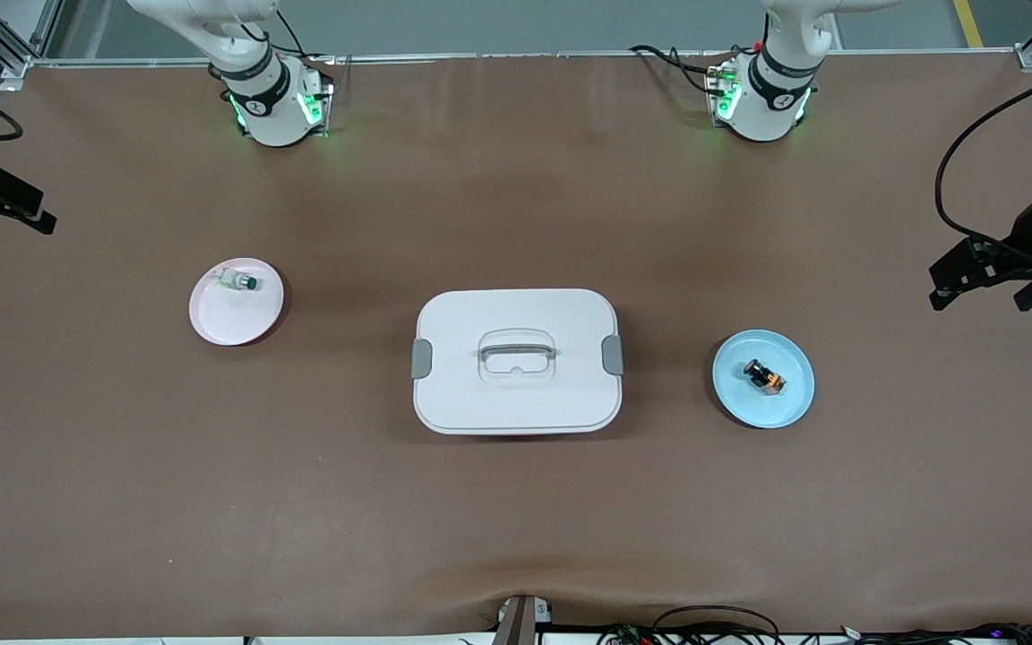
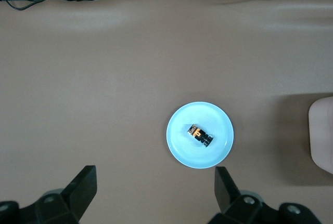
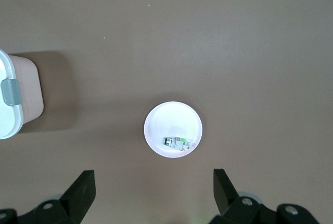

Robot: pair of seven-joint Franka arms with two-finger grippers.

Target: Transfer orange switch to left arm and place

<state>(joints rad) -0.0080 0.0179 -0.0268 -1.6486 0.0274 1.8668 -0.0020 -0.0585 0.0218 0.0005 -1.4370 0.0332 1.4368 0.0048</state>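
The orange switch [image 1: 765, 376] lies on its side on the blue plate [image 1: 792, 403], toward the left arm's end of the bench [image 1: 516, 520]. The big white box [image 1: 516, 360] sits in the middle of the bench, between the blue plate and the pink plate [image 1: 220, 318]. The pink plate holds a small clear part with a green cap [image 1: 238, 282]. Nothing is picked up yet, so the first step is likely the grab. The left hand [image 2: 156, 193] hangs high over the blue plate with its fingers wide apart and nothing in them. The right hand [image 3: 153, 193] waits high over the pink plate, also wide apart and empty. To do the grab well, the left hand should come straight down over the switch and turn so its fingers close across the thin sides, not the long way. The switch is tiny, so it could roll or slide on the smooth plate if one finger bumps it first. After that, it should lift high so it does not hit the box or its handle [image 1: 516, 345].
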